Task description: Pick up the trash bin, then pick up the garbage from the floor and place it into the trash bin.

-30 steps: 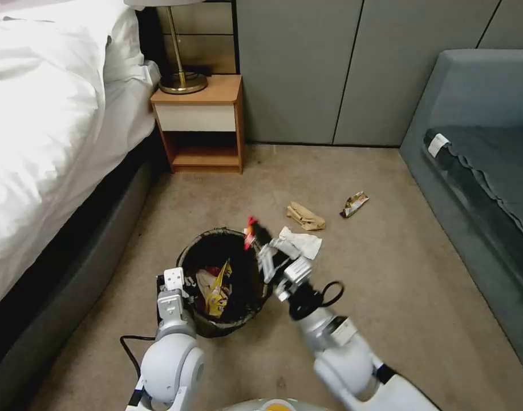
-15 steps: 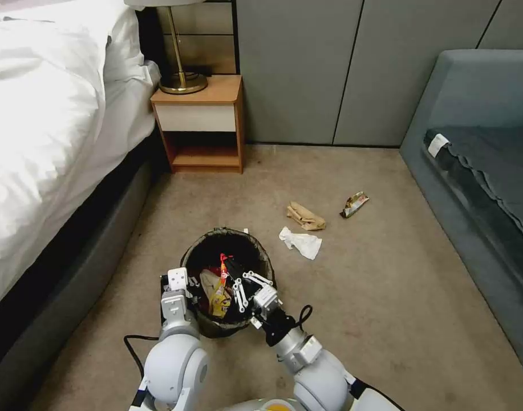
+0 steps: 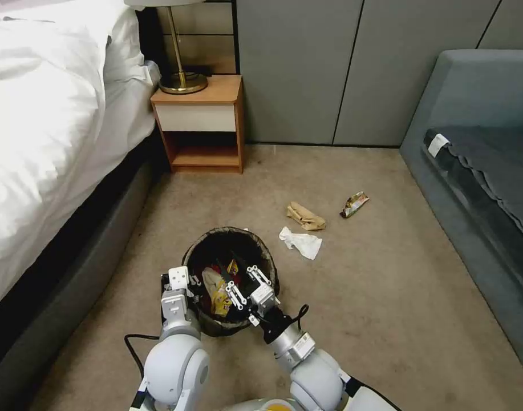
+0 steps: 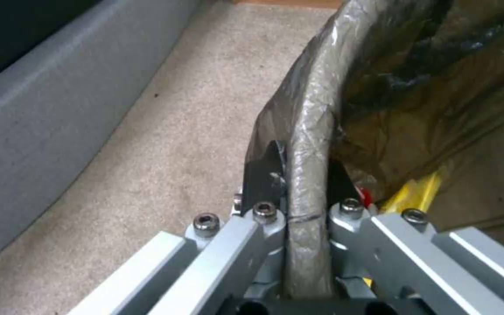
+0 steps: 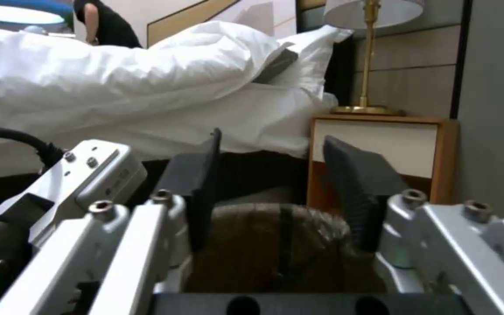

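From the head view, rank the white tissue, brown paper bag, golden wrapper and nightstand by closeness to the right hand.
The right hand is open over the trash bin.
1. White tissue: on the carpet just beyond the bin, to its right.
2. Brown paper bag: a little farther out.
3. Golden wrapper: farther right, toward the sofa.
4. Nightstand: by the bed, at the wall.

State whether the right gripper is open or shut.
Open: the right gripper hangs over the trash bin, its pads spread apart with nothing between them.

We saw a round bin lined with glossy, crinkled dark plastic film, a matt rough beige carpet floor, and brushed-metal left hand links.
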